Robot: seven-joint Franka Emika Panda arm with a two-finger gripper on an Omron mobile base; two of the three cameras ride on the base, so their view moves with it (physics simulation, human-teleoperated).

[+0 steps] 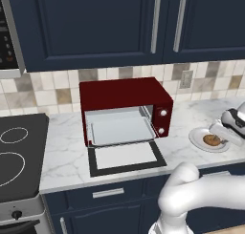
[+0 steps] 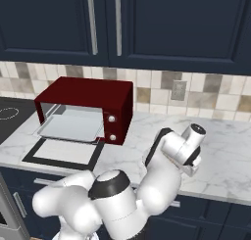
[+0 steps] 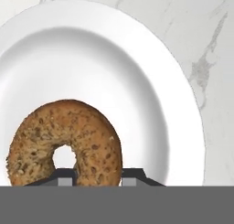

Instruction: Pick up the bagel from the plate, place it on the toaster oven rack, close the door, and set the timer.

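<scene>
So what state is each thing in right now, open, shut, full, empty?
door: open, folded flat on the counter.
toaster oven rack: empty.
bagel: lying on the plate.
plate: holds just the bagel.
gripper: open, one fingertip each side of the bagel's rim.

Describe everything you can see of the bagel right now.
The bagel is a golden-brown, seed-speckled ring with a small centre hole, lying flat on the white plate, near its centre. The end effector is low over it, one dark fingertip on either side of the ring's near edge; actual contact cannot be told. The bagel looks whole.
</scene>
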